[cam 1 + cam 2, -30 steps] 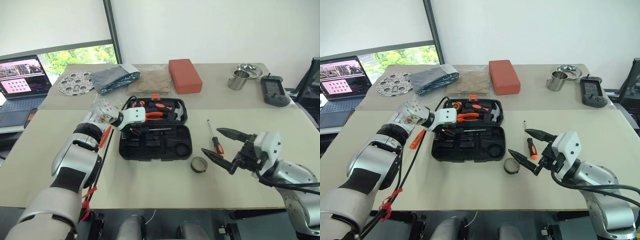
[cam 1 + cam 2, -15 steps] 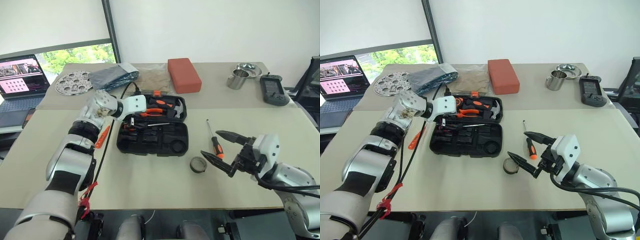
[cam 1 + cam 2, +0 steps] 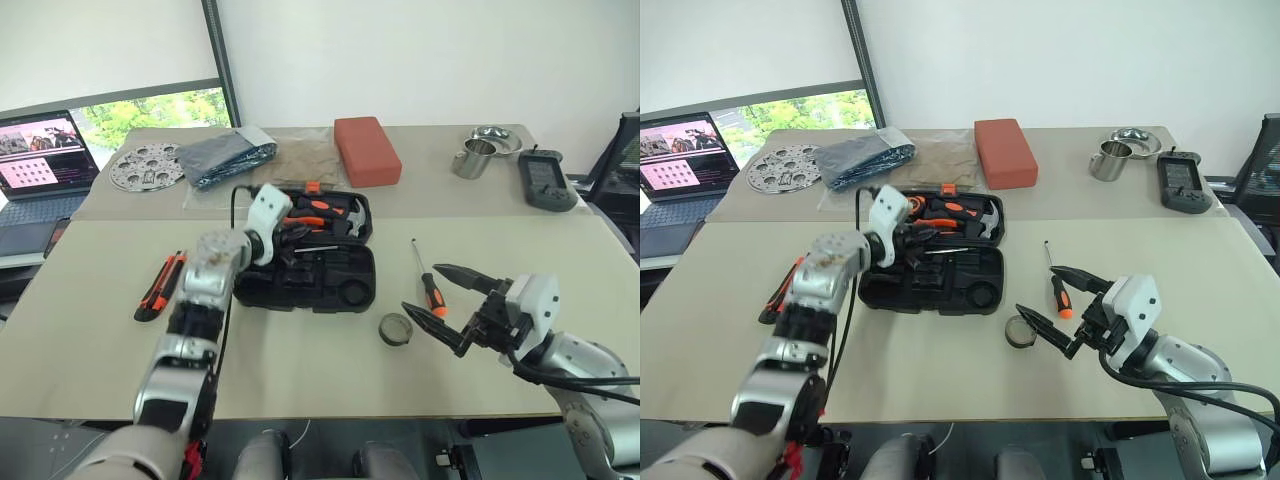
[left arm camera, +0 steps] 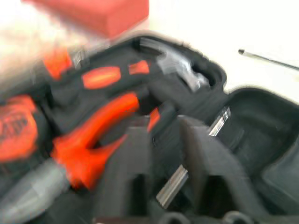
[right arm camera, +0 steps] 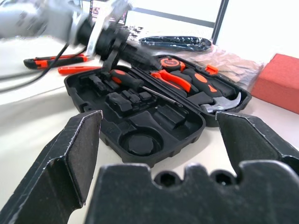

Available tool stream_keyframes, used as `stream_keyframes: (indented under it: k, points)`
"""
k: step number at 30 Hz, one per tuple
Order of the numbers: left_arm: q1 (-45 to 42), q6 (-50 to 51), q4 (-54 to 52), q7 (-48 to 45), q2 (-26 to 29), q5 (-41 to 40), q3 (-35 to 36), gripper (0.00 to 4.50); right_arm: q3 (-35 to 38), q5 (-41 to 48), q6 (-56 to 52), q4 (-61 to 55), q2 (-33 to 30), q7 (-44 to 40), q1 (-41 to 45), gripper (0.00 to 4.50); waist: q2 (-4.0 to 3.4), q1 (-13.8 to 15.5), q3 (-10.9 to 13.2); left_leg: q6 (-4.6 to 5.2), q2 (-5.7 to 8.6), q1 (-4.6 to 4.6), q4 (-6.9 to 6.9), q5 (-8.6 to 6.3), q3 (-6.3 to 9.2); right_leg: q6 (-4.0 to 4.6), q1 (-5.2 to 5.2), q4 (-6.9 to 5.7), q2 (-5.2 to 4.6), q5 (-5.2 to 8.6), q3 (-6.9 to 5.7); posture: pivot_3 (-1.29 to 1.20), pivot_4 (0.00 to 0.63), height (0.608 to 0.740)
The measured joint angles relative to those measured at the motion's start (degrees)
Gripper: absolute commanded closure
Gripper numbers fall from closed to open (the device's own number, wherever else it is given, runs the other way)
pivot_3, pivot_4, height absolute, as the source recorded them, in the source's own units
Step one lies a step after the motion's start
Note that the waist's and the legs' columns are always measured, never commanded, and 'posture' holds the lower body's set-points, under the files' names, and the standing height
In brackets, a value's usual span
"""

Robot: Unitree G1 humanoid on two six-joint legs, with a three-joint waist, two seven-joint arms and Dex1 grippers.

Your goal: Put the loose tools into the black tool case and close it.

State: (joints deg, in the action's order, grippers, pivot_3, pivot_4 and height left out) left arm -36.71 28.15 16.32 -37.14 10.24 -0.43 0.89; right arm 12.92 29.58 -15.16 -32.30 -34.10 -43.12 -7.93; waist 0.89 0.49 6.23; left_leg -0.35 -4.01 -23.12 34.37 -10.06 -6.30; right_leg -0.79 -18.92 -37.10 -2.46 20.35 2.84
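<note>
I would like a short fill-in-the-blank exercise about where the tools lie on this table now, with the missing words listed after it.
1. The black plastic hinged tool case lies ____ on the beige table.
2. The small grey ring-shaped roll lies on the table, ____ the case.
3. The orange-black utility knife lies on the robot's ____ side of the case.
4. The steel-headed hammer rests ____ the case.

Missing words: open; outside; left; inside

Left wrist view motion-blurred, black tool case (image 4: 243, 121) cut off at its edges, red brick cropped.
</note>
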Motion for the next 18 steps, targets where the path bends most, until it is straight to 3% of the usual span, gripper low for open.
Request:
stream_keyframes:
  k: [9,18]
  points:
    - [1.1,-5.7,2.5,13.7,-2.9,0.6,0.3,4.38,-0.3,-0.1,0.1,-0.5,0.0,-0.1,0.1,0.00,0.08,0.2,0.0,0.15,0.17,0.30,-0.05,-0.01,0.06,-0.01,0.48,0.16,0.03,0.00,0.30,0.00,0.150,0.740]
    - [-0.6,-7.9,8.1,18.5,-3.9,0.0,0.5,4.38,-0.3,-0.1,0.1,-0.6,0.0,-0.2,0.2,0.00,0.11,0.1,0.1,0.14,0.17,0.33,-0.09,-0.01,0.05,-0.01,0.49,0.19,0.06,0.00,0.35,0.00,0.150,0.740]
